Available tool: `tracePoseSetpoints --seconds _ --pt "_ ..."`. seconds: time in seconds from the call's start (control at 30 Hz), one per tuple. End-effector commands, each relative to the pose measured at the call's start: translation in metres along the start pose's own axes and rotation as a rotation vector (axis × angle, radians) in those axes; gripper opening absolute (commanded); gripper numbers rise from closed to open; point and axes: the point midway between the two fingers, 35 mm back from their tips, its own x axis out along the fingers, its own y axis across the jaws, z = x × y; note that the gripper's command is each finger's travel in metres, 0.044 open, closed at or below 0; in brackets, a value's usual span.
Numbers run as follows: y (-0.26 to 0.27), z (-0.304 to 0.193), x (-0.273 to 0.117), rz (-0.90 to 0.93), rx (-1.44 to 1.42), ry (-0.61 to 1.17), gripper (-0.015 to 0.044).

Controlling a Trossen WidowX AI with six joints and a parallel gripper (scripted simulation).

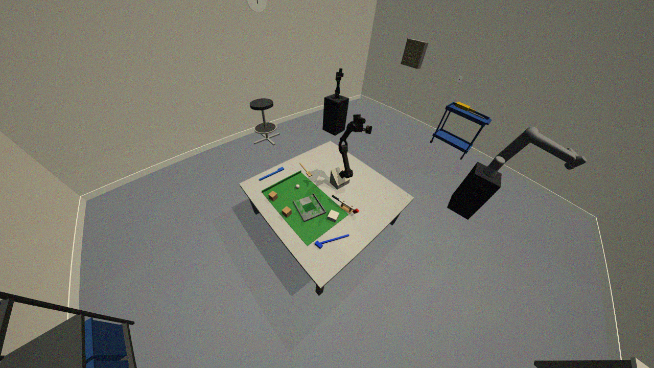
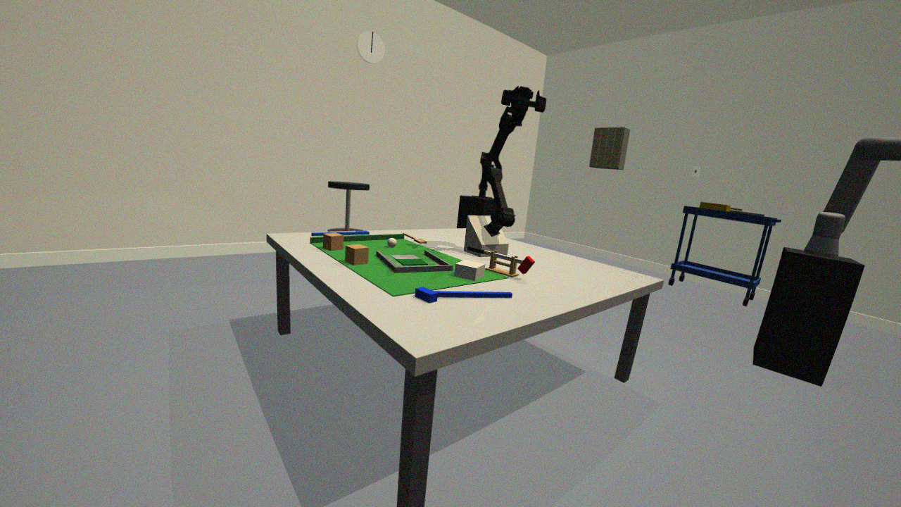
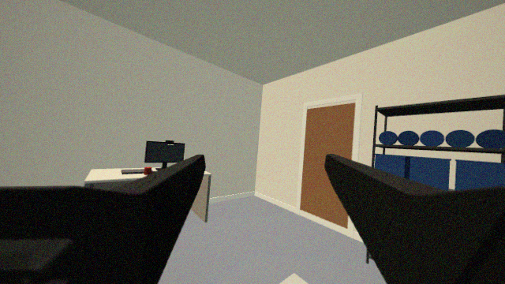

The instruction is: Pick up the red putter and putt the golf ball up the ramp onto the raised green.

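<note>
Here the gripper (image 2: 532,103) hangs released high above the surface (image 2: 554,296), grasping nothing. The red putter (image 2: 513,261) rests on its rack, beside the green mat (image 2: 384,274)

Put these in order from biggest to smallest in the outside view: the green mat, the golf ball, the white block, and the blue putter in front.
1. Green mat, by far the largest.
2. Blue putter, long but thin.
3. White block.
4. Golf ball, the smallest; it sits farther from the camera, yet it is clearly tiny anyway.
</note>
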Motion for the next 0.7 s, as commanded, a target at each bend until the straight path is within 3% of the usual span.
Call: tracePoseSetpoints --seconds 0.0,0.37,0.67 --pt "0.001 -0.001 0.001 0.001 -0.004 0.002 0.0426" --pt "0.083 -0.075 0.056 0.067 -0.286 0.218 0.044" --pt "0.142 -0.193 0.103 0.18 -0.69 0.506 0.044"
